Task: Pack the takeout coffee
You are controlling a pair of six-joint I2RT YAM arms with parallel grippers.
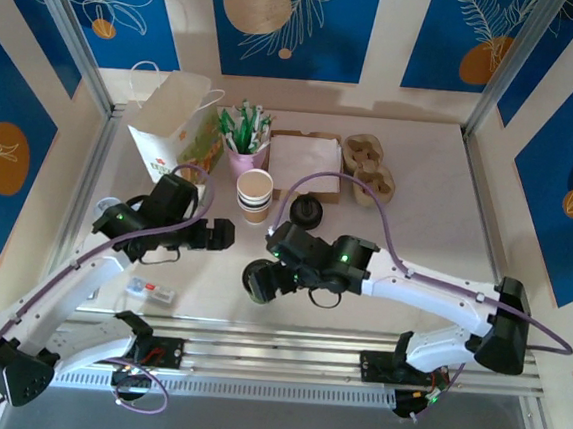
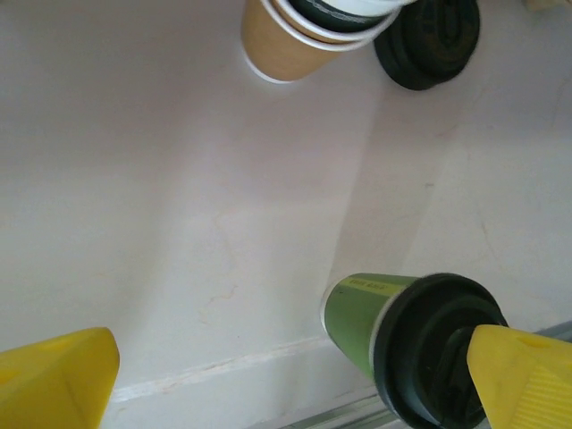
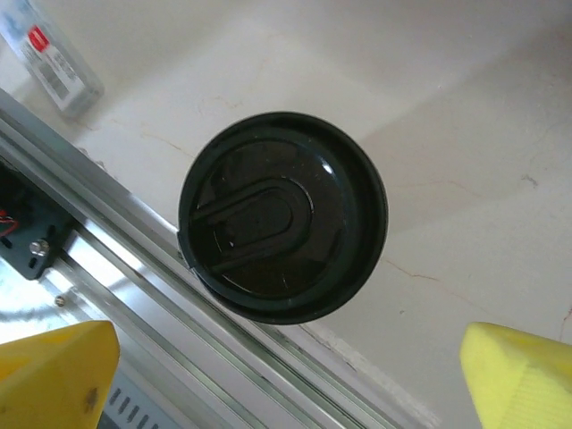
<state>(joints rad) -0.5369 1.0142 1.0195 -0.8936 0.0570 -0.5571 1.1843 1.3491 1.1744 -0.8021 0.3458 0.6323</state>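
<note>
1. From the overhead view, the takeout coffee (image 1: 256,284) stands upright on the white table (image 1: 416,226) close to its near edge, just in front of the metal rail (image 1: 284,355). The right gripper (image 1: 266,271) hangs right over it. The left gripper (image 1: 220,235) is a little way off to the left, pointing towards the middle of the table. Farther back are the paper bag (image 1: 174,124), a stack of beige cups (image 1: 254,194) and a pile of black lids (image 1: 307,211).
2. In the left wrist view, the left gripper (image 2: 286,384) has its yellow fingertips (image 2: 54,375) spread wide, with bare table between them. The green cup with its black lid (image 2: 375,313) sits by the right-hand fingertip, which overlaps the lid in the picture; I cannot tell whether they touch. The beige cups (image 2: 286,40) and loose lids (image 2: 429,40) lie beyond.
3. In the right wrist view, the camera looks straight down on the coffee's lid (image 3: 281,214). The right gripper (image 3: 286,375) is spread wide, its yellow fingers (image 3: 518,375) clear of the lid and gripping nothing. A small packet (image 3: 54,58) lies on the table nearby.
</note>
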